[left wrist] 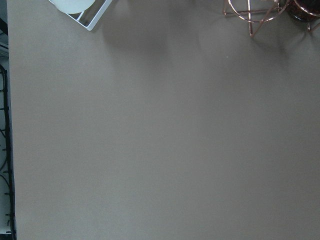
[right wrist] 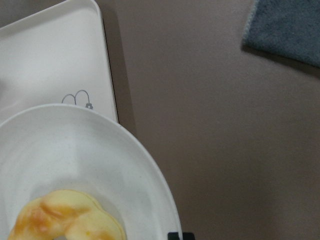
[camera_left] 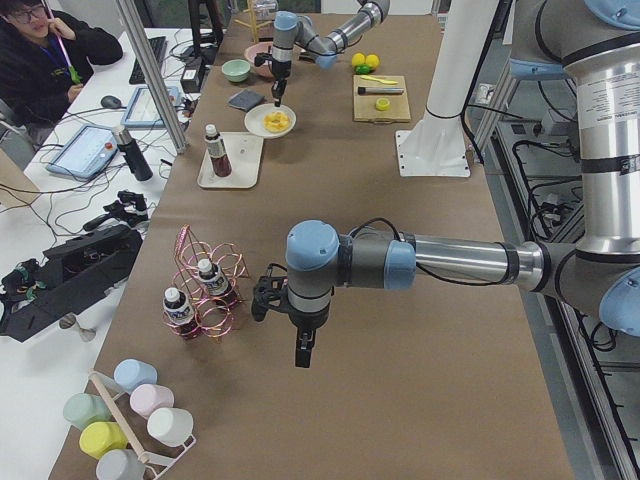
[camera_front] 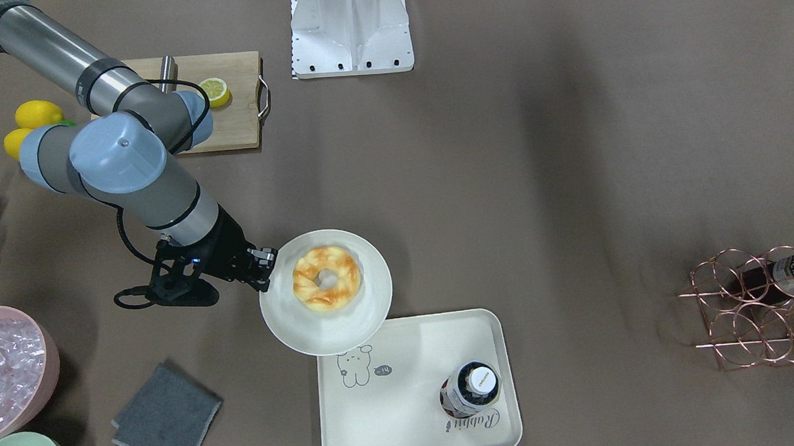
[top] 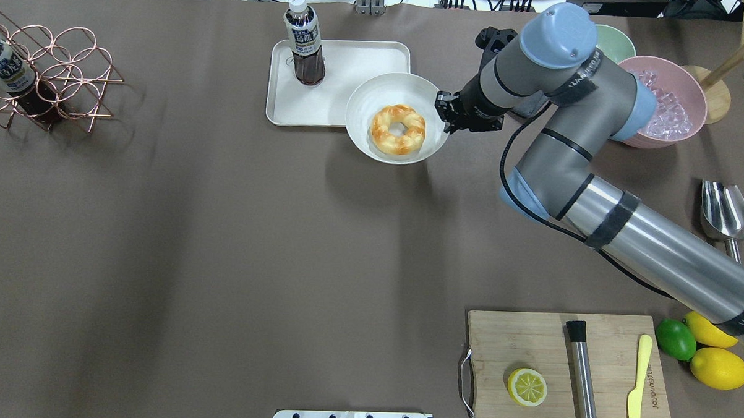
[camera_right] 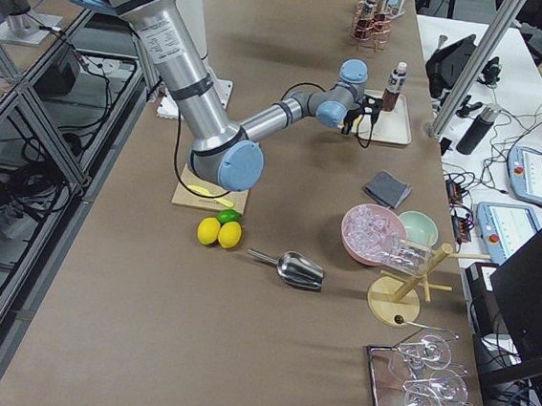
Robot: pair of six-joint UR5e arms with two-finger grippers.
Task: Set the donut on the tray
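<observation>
donut (top: 398,129) on plate (top: 363,103), not on tray (top: 352,57)

Overhead: plate overlaps the tray's 4 o'clock corner. donut lies flat, hole up, round, no long axis. right gripper (top: 442,112) is clamped on the plate rim at 3 o'clock. left gripper (camera_left: 303,355): can't tell finger state.

The plate (camera_front: 321,327) hides one tray (camera_front: 408,401) corner; the right wrist view crops the donut (right wrist: 60,220); the left end effector (camera_left: 303,355) is out of the overhead view.
</observation>
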